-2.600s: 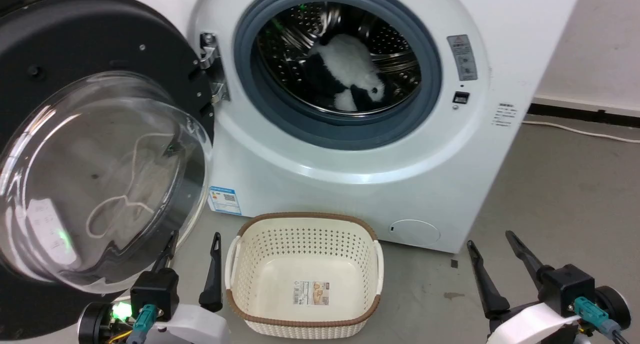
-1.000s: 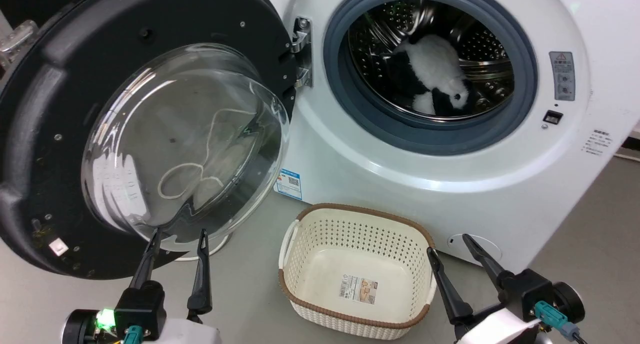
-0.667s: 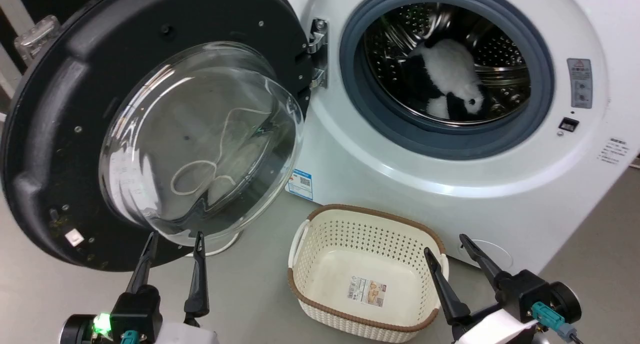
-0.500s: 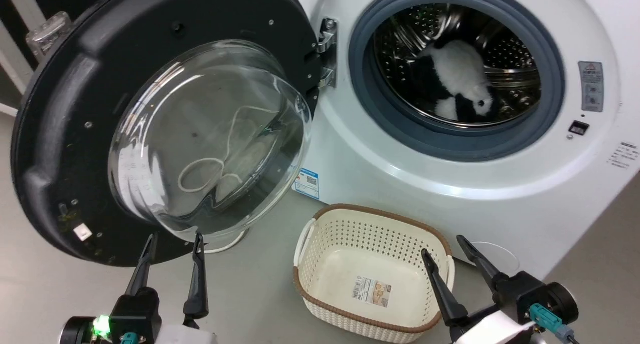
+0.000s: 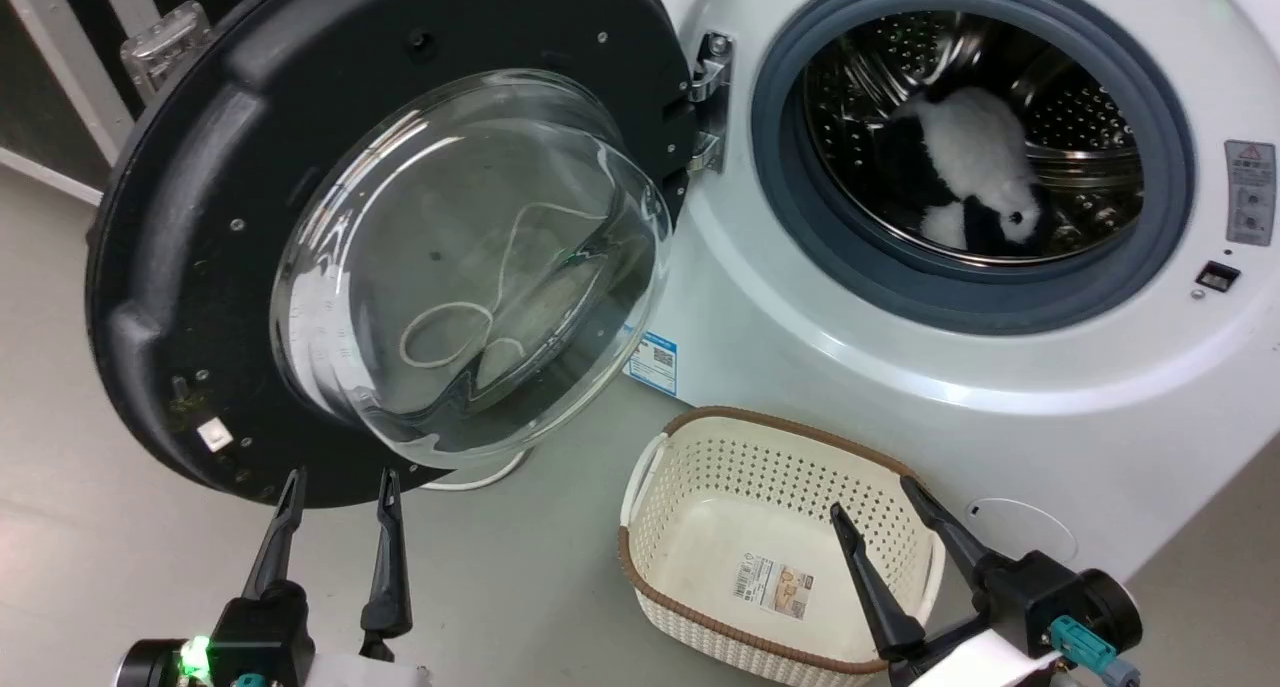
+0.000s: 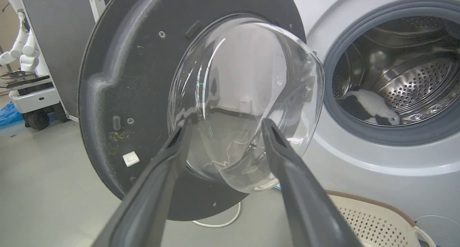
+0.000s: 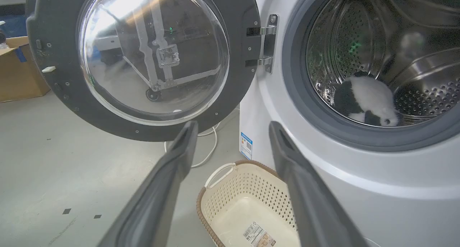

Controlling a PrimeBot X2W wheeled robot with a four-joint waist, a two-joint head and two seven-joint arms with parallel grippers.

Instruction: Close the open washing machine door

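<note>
Floor (image 5: pixel 540 567) room between door (image 5: pixel 180 267) and basket (image 5: pixel 760 419)

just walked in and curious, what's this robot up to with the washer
A robot faces a white washing machine whose door hangs wide open. Its left end effector, open and empty, points at the door's glass bowl, apparently without touching. The right end effector, also open, hovers by a cream basket on the floor. A black-and-white plush toy lies in the drum.

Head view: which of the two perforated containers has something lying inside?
The steel drum of the white washing machine: a black-and-white plush toy lies in it. The cream plastic basket holds only a label sticker.
</note>
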